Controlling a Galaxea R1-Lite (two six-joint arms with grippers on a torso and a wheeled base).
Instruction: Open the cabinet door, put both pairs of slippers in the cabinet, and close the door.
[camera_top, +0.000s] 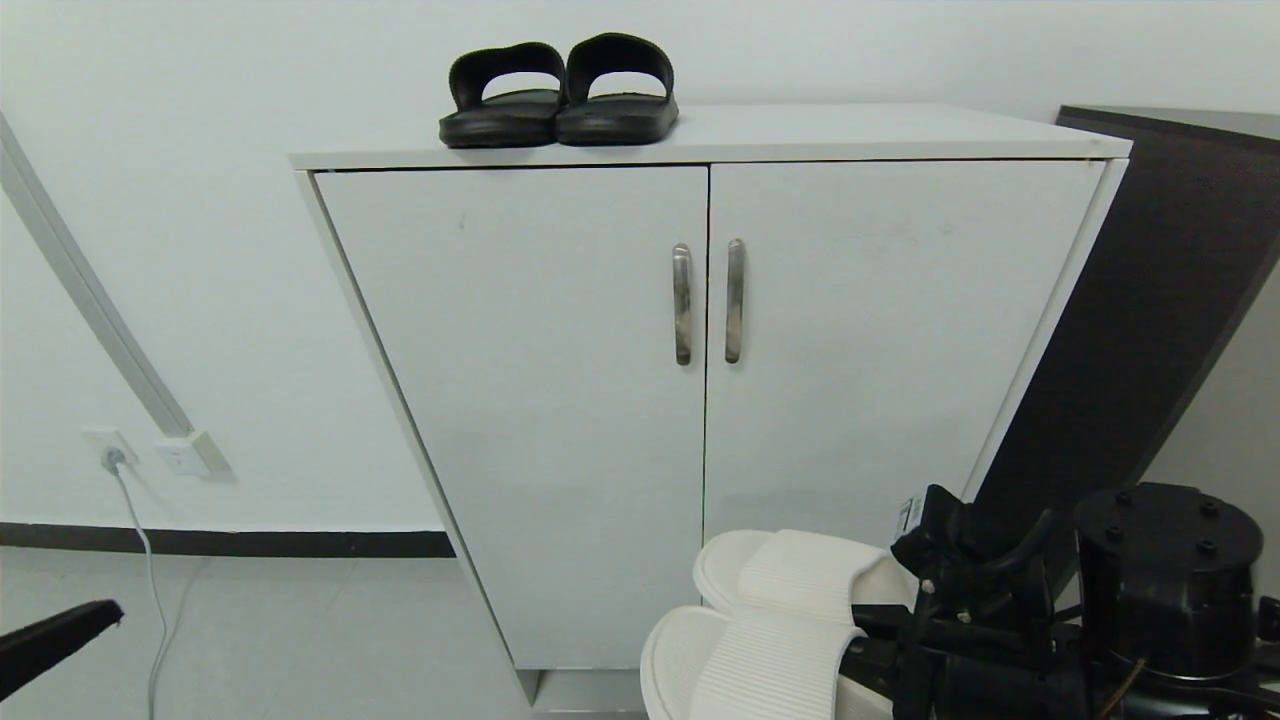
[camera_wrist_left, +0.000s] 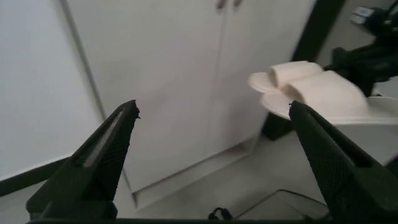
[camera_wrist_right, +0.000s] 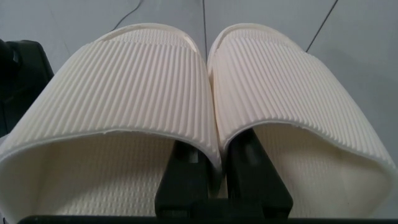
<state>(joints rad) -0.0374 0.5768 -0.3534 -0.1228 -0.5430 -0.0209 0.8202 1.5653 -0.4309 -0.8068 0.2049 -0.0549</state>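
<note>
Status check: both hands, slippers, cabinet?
Left hand open, empty. Right hand shut on white slippers. Cabinet doors shut; black slippers on top.

A: Head view is bright and even; a soft shadow sits under the black slippers (camera_top: 558, 95) at upper centre, and there is a dull sheen on the handles (camera_top: 682, 303).
B: Light perhaps from overhead. The cabinet (camera_top: 520, 400) sides splay outward toward the top edge. The left gripper (camera_wrist_left: 212, 107) reads as a dark silhouette; the white slippers (camera_wrist_right: 149, 87) are evenly lit.
</note>
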